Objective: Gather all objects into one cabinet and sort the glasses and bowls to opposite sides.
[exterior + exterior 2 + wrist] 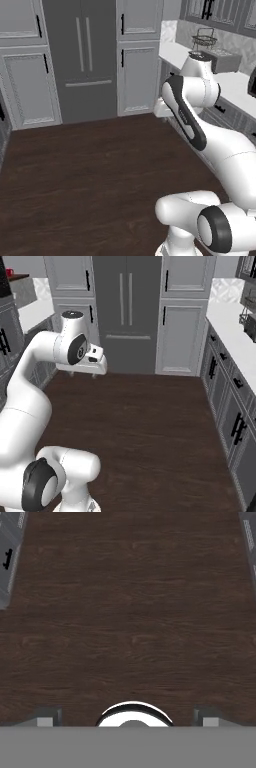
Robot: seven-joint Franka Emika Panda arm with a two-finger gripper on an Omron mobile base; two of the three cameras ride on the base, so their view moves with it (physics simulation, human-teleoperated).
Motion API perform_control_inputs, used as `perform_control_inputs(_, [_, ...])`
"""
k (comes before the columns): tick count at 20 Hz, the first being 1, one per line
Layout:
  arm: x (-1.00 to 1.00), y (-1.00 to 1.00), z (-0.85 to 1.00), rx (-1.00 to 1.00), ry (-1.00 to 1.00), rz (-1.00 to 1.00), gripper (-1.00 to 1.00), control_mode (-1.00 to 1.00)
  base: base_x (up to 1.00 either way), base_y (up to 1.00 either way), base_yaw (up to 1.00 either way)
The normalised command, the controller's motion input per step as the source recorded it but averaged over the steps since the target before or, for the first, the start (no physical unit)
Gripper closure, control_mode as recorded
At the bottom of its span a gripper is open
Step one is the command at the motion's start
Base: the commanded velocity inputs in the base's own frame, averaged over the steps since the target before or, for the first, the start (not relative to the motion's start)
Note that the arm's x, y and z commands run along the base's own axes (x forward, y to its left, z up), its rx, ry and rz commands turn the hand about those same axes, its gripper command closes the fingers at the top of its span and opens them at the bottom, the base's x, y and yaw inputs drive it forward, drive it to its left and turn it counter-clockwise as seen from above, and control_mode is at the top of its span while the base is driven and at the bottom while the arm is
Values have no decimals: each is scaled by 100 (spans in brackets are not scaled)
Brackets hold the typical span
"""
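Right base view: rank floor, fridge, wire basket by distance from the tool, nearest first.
1. Floor, directly beneath the tool.
2. Fridge, back wall, centre.
3. Wire basket, on the right counter, at the frame edge.

Dark wood floor (90,165) fills the middle of the room. Grey double-door fridge (82,55) sits at the far wall, two vertical bar handles plus one horizontal lower bar. Pale panelled cabinets (137,75) flank it on both sides, short black handles. White counter (230,82) runs along the right, with a wire basket (204,39) at its far end and a grey toaster-like box (223,59) just beside it. Below the counter, grey drawers (235,406) with black pulls. Hand view looks straight down at the floor, with cabinet fronts (9,557) at the upper corners.
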Motion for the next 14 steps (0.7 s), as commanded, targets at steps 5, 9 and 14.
perform_control_inputs(5, [0, 0, 0, 0, 0, 0, -100, 100, 87, -5, 0])
perform_control_inputs(9, [0, 0, 0, 0, 0, 0, -100, 100, 90, 0, 0])
perform_control_inputs(14, [0, 0, 0, 0, 0, 0, -100, 100, 87, 0, 0])
